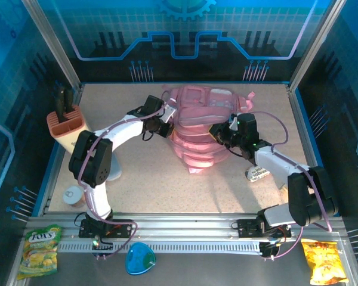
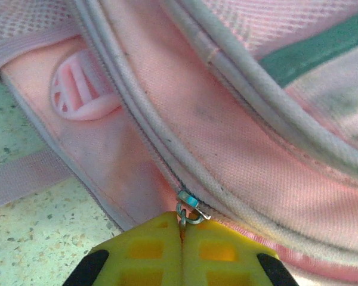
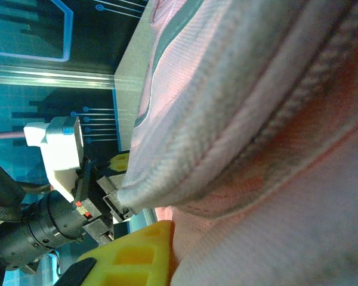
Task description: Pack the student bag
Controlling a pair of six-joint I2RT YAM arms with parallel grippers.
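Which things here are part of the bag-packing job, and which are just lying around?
In the job: student bag; its zipper pull, pinched by the left gripper; right gripper on the bag's side.
Lying about: beige desk caddy; green snack packet; yellow snack packet; blue object on the near ledge.

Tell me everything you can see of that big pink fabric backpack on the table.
The pink fabric backpack is soft and slumped, lying mid-table, with mesh, pale piping, a round plastic patch and translucent panels. The left gripper is shut on its metal zip pull; the right gripper is part open at its other side.
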